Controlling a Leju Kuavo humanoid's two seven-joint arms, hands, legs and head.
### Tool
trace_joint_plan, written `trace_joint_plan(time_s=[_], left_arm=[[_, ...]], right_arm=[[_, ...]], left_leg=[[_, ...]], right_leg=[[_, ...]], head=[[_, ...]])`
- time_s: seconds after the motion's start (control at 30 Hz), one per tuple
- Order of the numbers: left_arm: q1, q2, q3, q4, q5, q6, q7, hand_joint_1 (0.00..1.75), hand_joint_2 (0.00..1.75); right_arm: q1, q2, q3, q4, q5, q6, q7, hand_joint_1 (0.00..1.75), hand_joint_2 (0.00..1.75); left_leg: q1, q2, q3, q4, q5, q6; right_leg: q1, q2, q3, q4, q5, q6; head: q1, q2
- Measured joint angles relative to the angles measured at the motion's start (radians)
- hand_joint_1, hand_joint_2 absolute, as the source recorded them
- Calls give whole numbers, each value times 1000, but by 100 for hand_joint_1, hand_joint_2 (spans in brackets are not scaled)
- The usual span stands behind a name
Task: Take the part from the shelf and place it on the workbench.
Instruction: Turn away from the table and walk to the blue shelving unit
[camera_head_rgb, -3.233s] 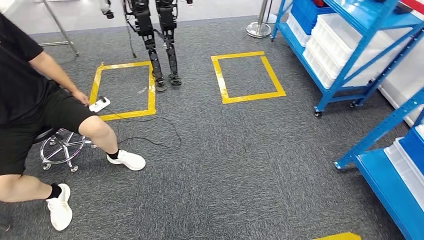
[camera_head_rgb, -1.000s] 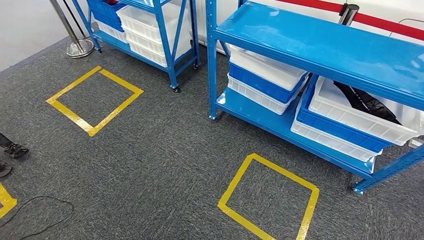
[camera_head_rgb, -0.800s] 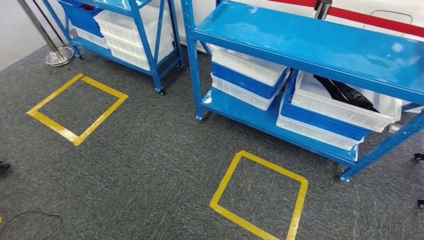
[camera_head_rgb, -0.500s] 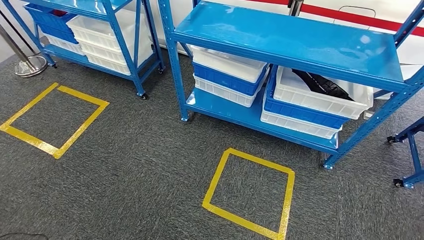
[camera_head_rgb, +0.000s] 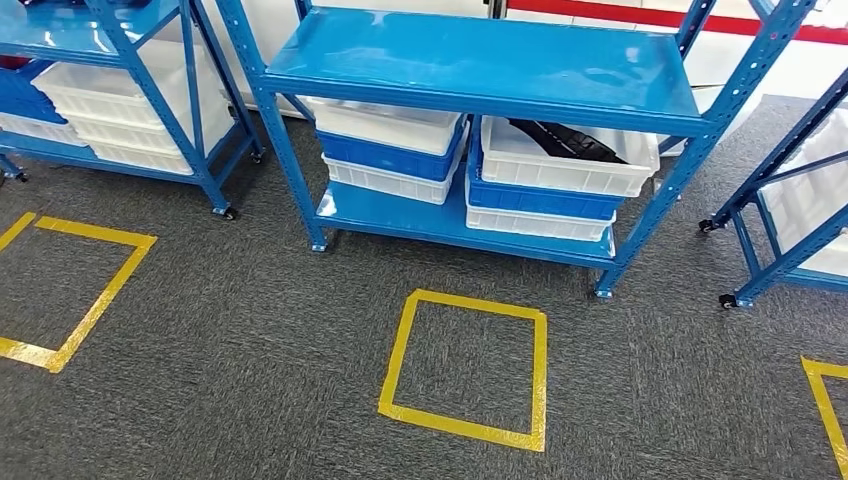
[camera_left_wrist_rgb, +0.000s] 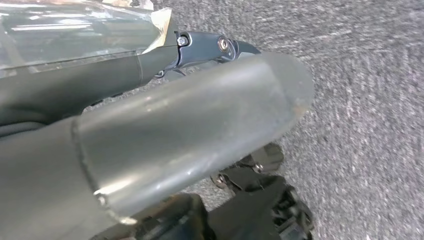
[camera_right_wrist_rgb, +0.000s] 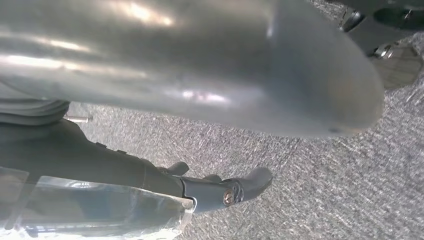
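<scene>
The blue shelf (camera_head_rgb: 470, 62) is standing on grey carpet (camera_head_rgb: 250, 370) behind a yellow tape square (camera_head_rgb: 466, 368). The black part (camera_head_rgb: 565, 141) is lying in the upper white bin (camera_head_rgb: 565, 160) on the lower tier. Both hands (camera_left_wrist_rgb: 150, 135) (camera_right_wrist_rgb: 200, 65) are hanging over carpet, holding nothing; both are fully open.

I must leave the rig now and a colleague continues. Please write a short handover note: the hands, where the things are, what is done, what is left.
Hands: the left hand and the right hand hang over the grey carpet; both are open.
Things: the black part lies in the top white bin on the lower level of the middle blue shelf. A yellow floor square lies before this shelf.
Done: nothing taken.
Left: take the part and bring it to the workbench.
</scene>
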Motion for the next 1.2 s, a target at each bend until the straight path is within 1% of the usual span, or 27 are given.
trace_joint_plan(time_s=[0.03,0.07,0.13,0.17,0.2,0.23,0.27,0.3,0.37,0.43,0.5,0.53,0.57,0.6,0.63,0.67,0.7,0.73,0.77,0.8,0.83,0.87,0.9,0.93,1.0,1.07,1.2], left_arm=[[-2,0,0,0,0,0,0,0,0],[-2,0,0,0,0,0,0,0,0],[-1,0,0,0,0,1,0,0,0],[1,0,0,0,0,1,0,0,0],[3,0,0,0,-1,0,0,0,0],[5,0,0,0,-1,0,0,0,0],[6,0,0,0,-1,1,0,0,0],[6,0,0,0,-1,1,0,0,0],[5,0,0,0,0,1,0,0,0],[5,1,0,0,0,1,0,0,0],[4,1,0,0,0,1,-1,0,0],[3,0,0,0,0,1,-1,0,0],[3,-1,0,0,0,1,-2,0,0],[3,-2,0,0,-1,1,-3,0,0],[5,-2,0,0,-1,1,-3,0,0],[6,-2,0,0,-3,-1,-4,0,0],[7,-1,0,0,-5,-4,-5,0,0],[8,-1,0,0,-7,-9,-8,0,0],[8,-1,-1,0,-9,-15,-10,0,0],[7,-1,-2,0,-12,-22,-12,0,0],[7,-1,-4,0,-14,-30,-13,0,0],[6,-1,-6,0,-16,-37,-14,0,0],[5,-1,-9,0,-18,-44,-15,0,0],[4,0,-13,0,-19,-50,-16,0,0],[3,3,-18,0,-19,-56,-17,0,0],[2,5,-20,0,-20,-63,-18,0,0],[0,7,-25,0,-20,-81,-20,0,0]], right_arm=[[1,0,0,0,0,0,0,0,0],[1,0,0,0,0,0,0,0,0],[1,1,0,0,0,0,0,0,0],[0,1,0,0,1,0,0,0,0],[0,2,0,0,1,0,0,0,0],[1,2,0,0,1,0,0,0,0],[2,2,0,0,1,0,0,0,0],[3,2,0,0,2,0,0,0,0],[2,2,0,0,3,-1,0,0,0],[0,4,0,0,7,-2,-2,0,0],[1,5,0,0,12,-5,-5,0,0],[3,4,0,0,15,-6,-6,0,0],[4,4,0,0,17,-8,-7,0,0],[4,3,0,0,18,-11,-8,0,0],[3,3,0,0,19,-12,-11,0,0],[2,3,0,0,19,-14,-13,0,0],[2,3,0,0,19,-15,-15,0,0],[4,3,0,0,19,-15,-17,0,0],[6,3,0,0,19,-15,-18,0,0],[8,2,0,0,19,-15,-19,0,0],[9,1,0,0,19,-15,-20,0,0],[9,1,0,0,19,-15,-21,0,0],[9,0,0,0,19,-14,-23,0,0],[10,1,0,0,19,-14,-24,0,0],[14,2,0,0,20,-13,-26,0,0],[18,2,0,0,21,-12,-26,0,0],[20,3,0,0,27,-11,-26,0,0]], left_leg=[[5,-10,0,9,-10,-6],[9,-32,-9,33,-30,-11],[14,-94,-56,145,-101,-19],[14,-111,-89,215,-135,-20],[14,-119,-116,271,-156,-20],[14,-123,-130,295,-154,-18],[14,-126,-125,280,-133,-15],[14,-132,-103,229,-97,-11],[14,-175,-41,93,-29,0],[11,-204,-12,21,-6,8],[5,-191,-11,10,-3,16],[4,-183,-9,4,3,22],[5,-174,-8,-4,11,30],[6,-165,-8,-11,17,36],[5,-155,-9,-14,20,39],[3,-145,-12,-14,21,42],[2,-136,-13,-13,21,42],[1,-129,-14,-13,22,42],[0,-123,-14,-12,22,42],[0,-120,-14,-12,21,41],[0,-117,-13,-10,20,39],[-2,-115,-13,-8,18,36],[-5,-113,-14,-5,16,31],[-7,-112,-15,-1,13,30],[-8,-113,-18,3,12,39],[-5,-114,-19,3,15,48],[0,-115,-18,-2,19,42]], right_leg=[[-2,11,0,-1,2,-7],[-5,22,0,-3,5,-15],[-7,45,-1,-3,10,-27],[-5,57,-3,-3,12,-30],[-3,70,-5,-3,13,-32],[-2,84,-5,-3,14,-32],[-1,98,-5,-2,14,-32],[0,111,-3,-2,15,-32],[3,136,-3,-1,17,-28],[5,156,-8,1,22,-18],[5,171,-17,-3,28,-3],[6,164,-23,0,27,2],[8,145,-33,16,17,4],[11,121,-53,53,-4,0],[11,92,-79,112,-35,-6],[12,76,-110,181,-68,-11],[11,69,-135,242,-92,-13],[10,66,-145,276,-103,-10],[10,65,-134,270,-98,-3],[9,64,-102,223,-78,6],[8,61,-58,149,-53,13],[9,59,-19,78,-33,15],[9,56,10,24,-19,13],[7,55,25,-5,-12,9],[5,55,29,-13,-10,2],[8,55,29,-13,-9,1],[15,56,29,-13,-9,-5]], head=[[-1,0],[-3,0],[-7,0],[-8,0],[-8,0],[-8,0],[-8,0],[-8,0],[-8,0],[-7,0],[-7,0],[-6,0],[-5,0],[-2,0],[1,0],[3,0],[4,0],[4,0],[4,0],[4,0],[4,0],[4,0],[3,0],[3,0],[1,0],[1,0],[1,0]])
